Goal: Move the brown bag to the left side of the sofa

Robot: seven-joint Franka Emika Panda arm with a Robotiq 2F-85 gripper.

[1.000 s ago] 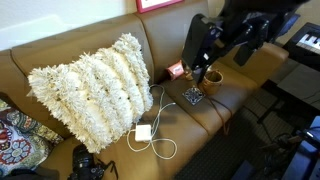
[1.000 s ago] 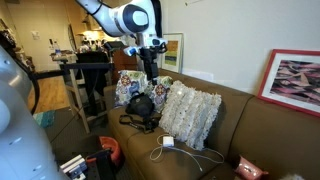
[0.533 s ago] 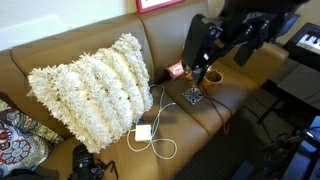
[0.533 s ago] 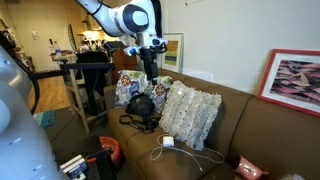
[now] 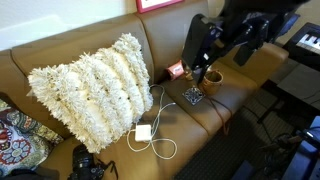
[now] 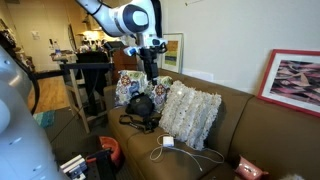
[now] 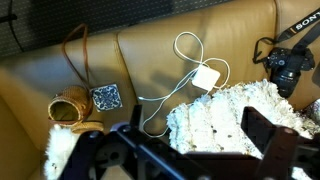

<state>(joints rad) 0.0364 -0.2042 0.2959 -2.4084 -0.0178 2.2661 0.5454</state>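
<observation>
- The job was at the get-ready-to-grab step. The brown bag (image 5: 212, 78) was not picked up yet.
- The bag sat on the seat of the sofa (image 5: 60, 55). A little dark square (image 5: 193, 96) lay just beside it, at about 8 o'clock.
- In the wrist view, the bag's thin handles (image 7: 78, 55) stretched out toward 12 o'clock.
- The claw (image 5: 205, 64) hung high above the sofa, at about 11 o'clock from the bag. It did not seem to touch it.
- The claw looked wide and empty. In the wrist view its dark fingers (image 7: 268, 140) stood well apart.
- The arm (image 5: 235, 28) came in from 2 o'clock and bent down, so the claw pointed at the seat.
- Next, I think the claw needs to go down, fit over the bag's rim or a handle, and squeeze.
- After that the bag must be lifted and carried past the shaggy pillow (image 5: 90, 90) to the left side of the sofa.
- The white charger (image 5: 143, 132) and its cord lay in between, so the bag should go high over them.
</observation>
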